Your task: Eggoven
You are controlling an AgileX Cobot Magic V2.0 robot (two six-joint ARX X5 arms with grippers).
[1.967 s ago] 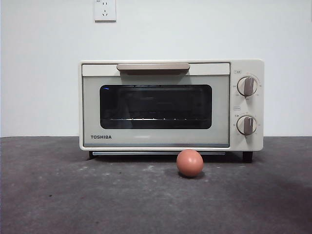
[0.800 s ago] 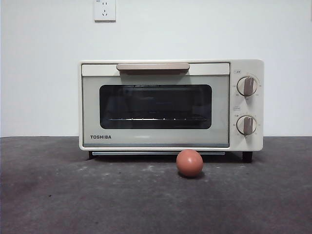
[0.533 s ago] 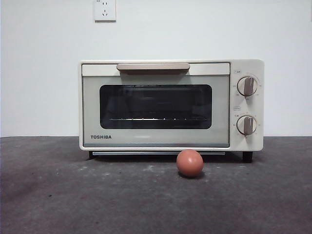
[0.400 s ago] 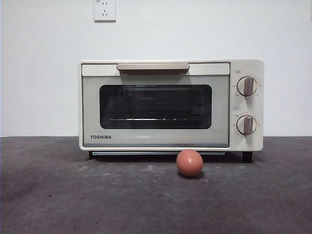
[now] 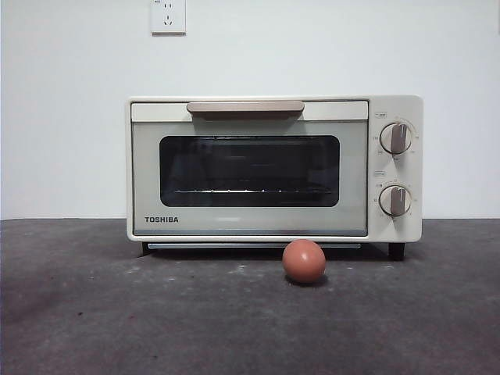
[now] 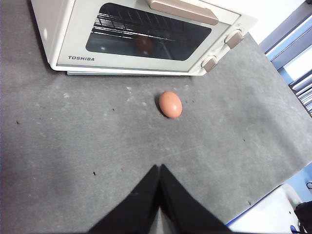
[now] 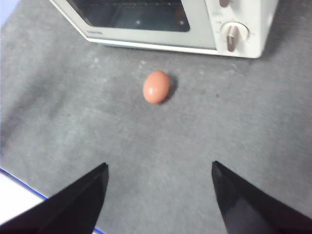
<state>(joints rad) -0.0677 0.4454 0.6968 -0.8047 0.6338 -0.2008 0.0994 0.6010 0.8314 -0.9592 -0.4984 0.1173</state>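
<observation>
The small reddish-brown egg [image 5: 304, 261] is laid on the dark grey counter [image 5: 117, 320] just before the closed cream toaster oven [image 5: 273, 168]. The right pincer [image 7: 158, 195] is held apart above it, probably for grasping; the left pincer [image 6: 159, 195] is kept together.

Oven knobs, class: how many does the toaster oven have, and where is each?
2. Both sit on the TOSHIBA toaster oven panel beside the glass door: the upper knob directly above the lower knob. None appear hidden.
</observation>
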